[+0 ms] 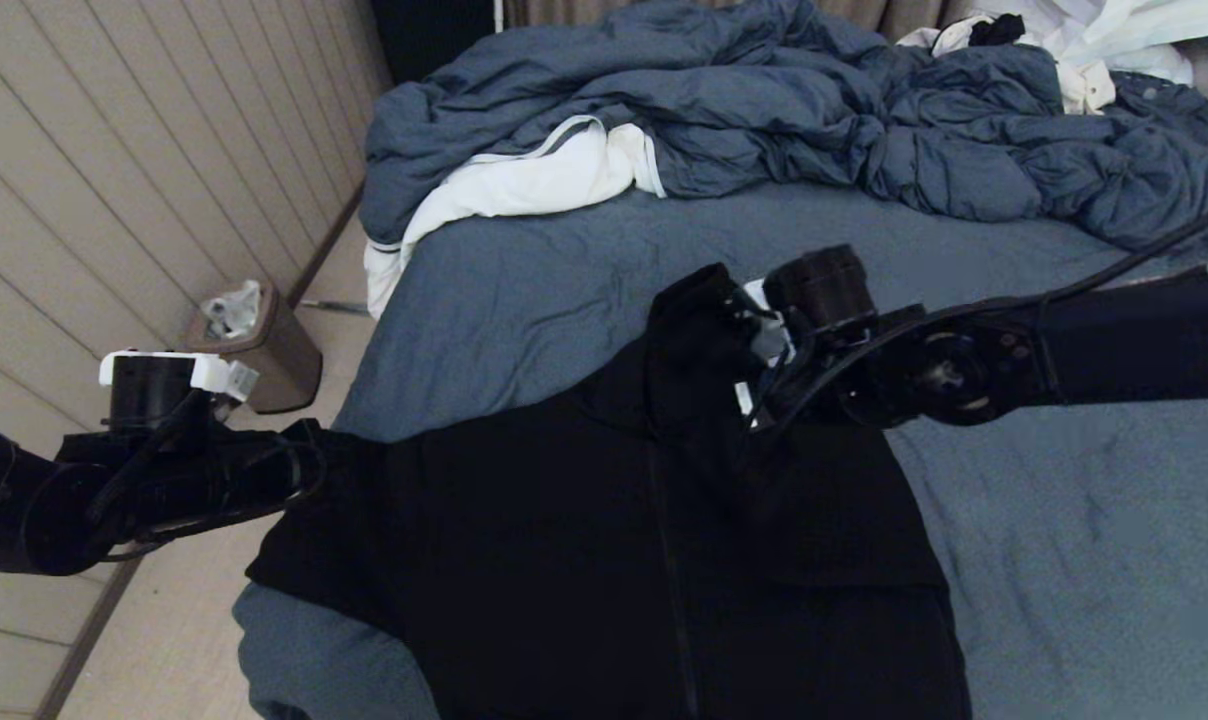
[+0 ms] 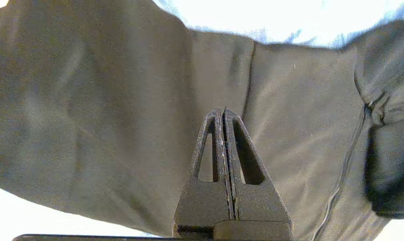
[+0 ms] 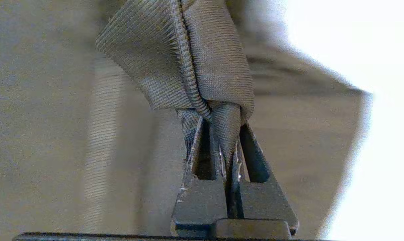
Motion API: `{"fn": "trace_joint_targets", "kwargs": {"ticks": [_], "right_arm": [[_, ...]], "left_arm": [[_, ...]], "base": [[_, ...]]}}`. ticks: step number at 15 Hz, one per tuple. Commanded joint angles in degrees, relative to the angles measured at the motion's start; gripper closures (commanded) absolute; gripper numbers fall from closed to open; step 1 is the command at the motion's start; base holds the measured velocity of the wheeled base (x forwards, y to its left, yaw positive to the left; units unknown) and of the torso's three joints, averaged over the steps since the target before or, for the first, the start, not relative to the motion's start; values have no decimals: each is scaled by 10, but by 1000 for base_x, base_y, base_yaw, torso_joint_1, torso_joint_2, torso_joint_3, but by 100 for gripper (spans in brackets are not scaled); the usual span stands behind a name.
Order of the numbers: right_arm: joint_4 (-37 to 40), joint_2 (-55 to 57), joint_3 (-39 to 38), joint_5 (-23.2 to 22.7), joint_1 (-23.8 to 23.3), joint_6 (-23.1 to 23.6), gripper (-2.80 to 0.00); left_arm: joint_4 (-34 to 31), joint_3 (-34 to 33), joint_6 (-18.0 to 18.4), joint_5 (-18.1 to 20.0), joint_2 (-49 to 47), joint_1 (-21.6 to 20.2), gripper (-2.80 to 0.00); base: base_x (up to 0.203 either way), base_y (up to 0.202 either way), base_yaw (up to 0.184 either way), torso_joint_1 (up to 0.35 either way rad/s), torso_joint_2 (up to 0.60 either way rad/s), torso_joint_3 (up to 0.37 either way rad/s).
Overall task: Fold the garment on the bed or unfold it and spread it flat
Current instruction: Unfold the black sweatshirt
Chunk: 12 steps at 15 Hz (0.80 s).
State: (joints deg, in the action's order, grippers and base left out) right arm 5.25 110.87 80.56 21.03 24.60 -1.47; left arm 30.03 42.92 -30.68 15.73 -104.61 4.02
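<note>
**Black hoodie half-raised as two arms work a bed**

While the bed [image 1: 584, 270], a wide mattress under a blue-grey sheet, fills most of the head view, the garment [image 1: 604, 540], a large black zip-front hooded sweatshirt, lies across its near end from about 9 o'clock round to 5 o'clock, front up, with the zipper running down the middle toward 6 o'clock. At 12 o'clock a rumpled blue-grey duvet [image 1: 794, 120] is heaped along the far side of the bed, its white lining turned out toward 10 o'clock. White clothing [image 1: 1114, 40] sits in a pile at 1 o'clock, beyond the duvet. Off the bed at 9 o'clock, a small brown bin [image 1: 264, 350] stands on the floor beside the panelled wall.

From 3 o'clock the right arm stretches in over the sheet to the centre of the frame, where the right tool [image 3: 229, 147] is pinched on a ribbed, seamed fold of the garment; in the head view that fold is hidden at the tool. At 9 o'clock the left arm sits at the bed's edge, its left tool [image 2: 223, 115] with both fingers pressed together and nothing between them, the tips close over the black cloth of the sweatshirt's side.
</note>
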Motion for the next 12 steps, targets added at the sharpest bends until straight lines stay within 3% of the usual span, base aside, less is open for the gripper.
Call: {"fn": "trace_joint_targets", "kwargs": {"ticks": [1,4,6,12], "right_arm": [[-1,-32,-5,0,-78,11,0],[-3,-44,-5,-18,-211,45,0],[-4,-41,-3,-58,-276,59,0],[-21,25,78,-102,-410,97,0]], "left_arm": [[2,-1,-2,1,0,0,0],[2,-2,-2,1,0,0,0],[2,-2,-2,1,-1,0,0],[13,-5,-2,1,-4,0,0]], "base": [[0,0,0,0,0,0],[0,0,0,0,0,0],[0,0,0,0,0,0],[0,0,0,0,0,0]]}}
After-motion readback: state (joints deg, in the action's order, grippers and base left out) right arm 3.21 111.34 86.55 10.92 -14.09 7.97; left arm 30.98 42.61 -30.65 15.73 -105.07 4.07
